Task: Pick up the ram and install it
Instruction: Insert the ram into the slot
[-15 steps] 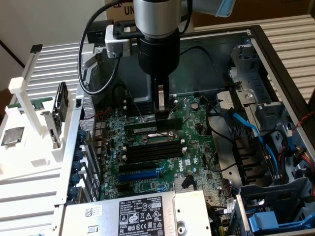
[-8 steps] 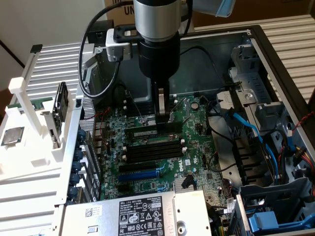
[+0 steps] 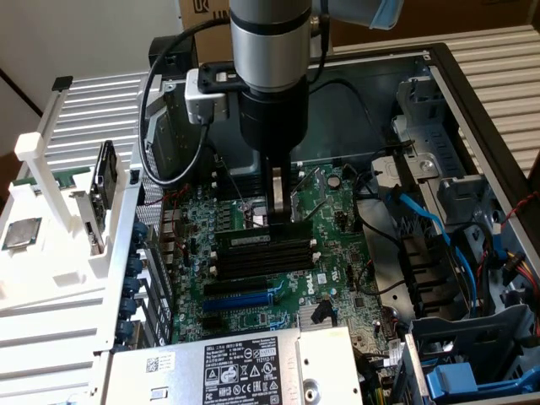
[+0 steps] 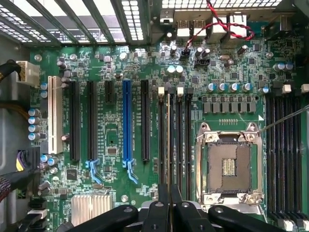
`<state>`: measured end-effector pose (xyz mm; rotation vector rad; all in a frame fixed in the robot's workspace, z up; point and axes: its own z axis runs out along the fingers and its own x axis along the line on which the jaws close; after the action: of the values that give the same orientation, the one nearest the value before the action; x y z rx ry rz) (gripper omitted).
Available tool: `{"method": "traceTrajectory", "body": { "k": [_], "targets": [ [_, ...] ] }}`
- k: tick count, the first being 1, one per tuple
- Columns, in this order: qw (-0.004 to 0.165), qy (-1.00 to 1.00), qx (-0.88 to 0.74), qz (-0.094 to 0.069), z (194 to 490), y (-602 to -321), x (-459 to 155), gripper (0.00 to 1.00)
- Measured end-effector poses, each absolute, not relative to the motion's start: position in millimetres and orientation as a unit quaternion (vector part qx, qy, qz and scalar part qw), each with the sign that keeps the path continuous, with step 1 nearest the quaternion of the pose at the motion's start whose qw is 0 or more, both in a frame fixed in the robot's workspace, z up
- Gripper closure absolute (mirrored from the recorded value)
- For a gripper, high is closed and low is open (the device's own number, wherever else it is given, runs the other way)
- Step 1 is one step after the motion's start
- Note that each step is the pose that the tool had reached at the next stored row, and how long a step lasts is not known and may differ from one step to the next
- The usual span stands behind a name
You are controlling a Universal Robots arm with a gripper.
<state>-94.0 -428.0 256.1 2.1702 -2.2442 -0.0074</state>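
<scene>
The arm is reaching straight down into the open computer case (image 3: pixel 472 93). Its fingers (image 3: pixel 280 190) are standing narrow and pinching the two flat faces of the ram (image 3: pixel 250 240) near the middle of its length. The ram is standing on edge with its long side level, at the bank of black memory slots (image 3: pixel 266 260) on the motherboard (image 3: pixel 325 198). It is sitting toward the side of that bank away from the power supply (image 3: pixel 228 363), and its white label is facing the exterior camera. In the wrist view the fingers (image 4: pixel 161 205) are closing on the ram (image 4: pixel 168 140), which is showing as a thin line running along the slot bank (image 4: pixel 179 140) beside the empty processor socket (image 4: pixel 228 166). In my judgement the central grip is serving to hold the stick level, so that both ends are meeting the slot together. The upright hold is likewise lining the contact edge up with the slot's length. Whether the ram is fully seated or only resting in the slot mouth cannot be told, as the end latches are too small to read. On the exterior view's left, a white rack (image 3: pixel 51 211) is carrying a square silver processor chip (image 3: pixel 21 234), well apart from the work.
</scene>
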Motion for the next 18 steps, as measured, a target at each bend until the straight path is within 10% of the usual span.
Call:
{"method": "traceTrajectory", "body": {
  "k": [18],
  "targets": [
    [0.007, -0.713, 0.701, -0.005, 250.3, -432.1, -94.1, 0.88]
  ]
}}
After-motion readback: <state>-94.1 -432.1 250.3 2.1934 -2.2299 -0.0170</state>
